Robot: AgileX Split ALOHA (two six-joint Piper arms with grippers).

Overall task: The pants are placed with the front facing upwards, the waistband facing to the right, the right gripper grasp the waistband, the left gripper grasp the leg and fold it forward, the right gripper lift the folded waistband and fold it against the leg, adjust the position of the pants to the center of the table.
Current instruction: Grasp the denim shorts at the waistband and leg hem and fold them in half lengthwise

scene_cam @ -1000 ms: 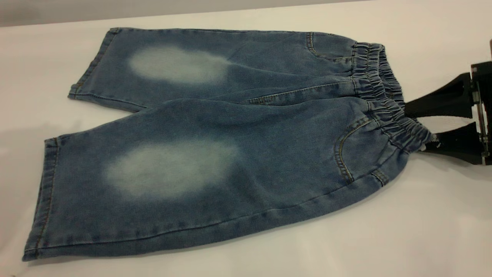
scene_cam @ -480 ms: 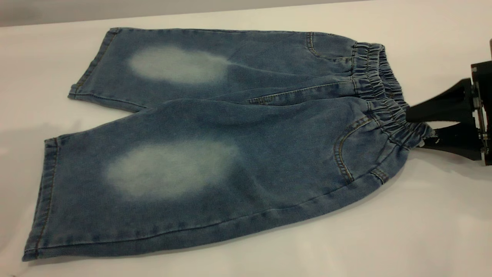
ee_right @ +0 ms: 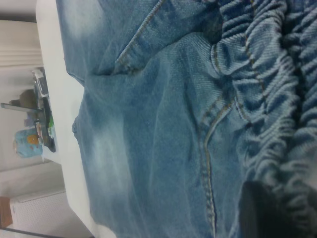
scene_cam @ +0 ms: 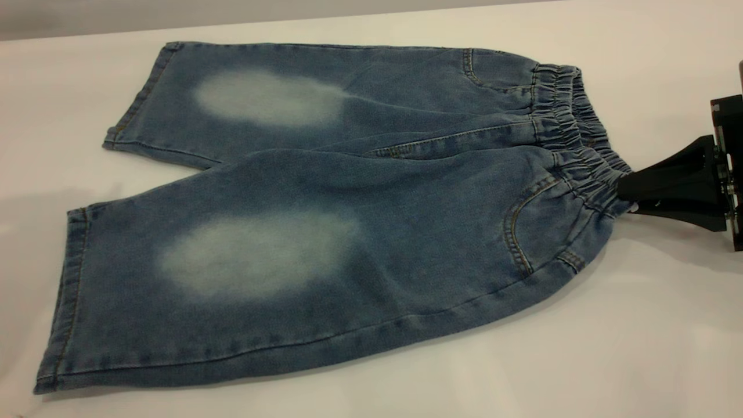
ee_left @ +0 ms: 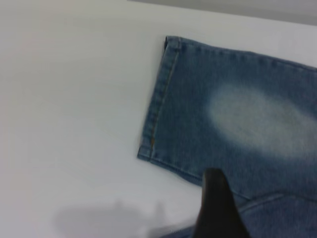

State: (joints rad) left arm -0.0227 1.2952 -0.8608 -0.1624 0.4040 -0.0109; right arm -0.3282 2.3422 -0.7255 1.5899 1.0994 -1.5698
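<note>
Blue denim pants [scene_cam: 325, 174] with pale faded ovals, tan stitching, white table [scene_cam: 638, 360], black right gripper [scene_cam: 630, 193]
</note>
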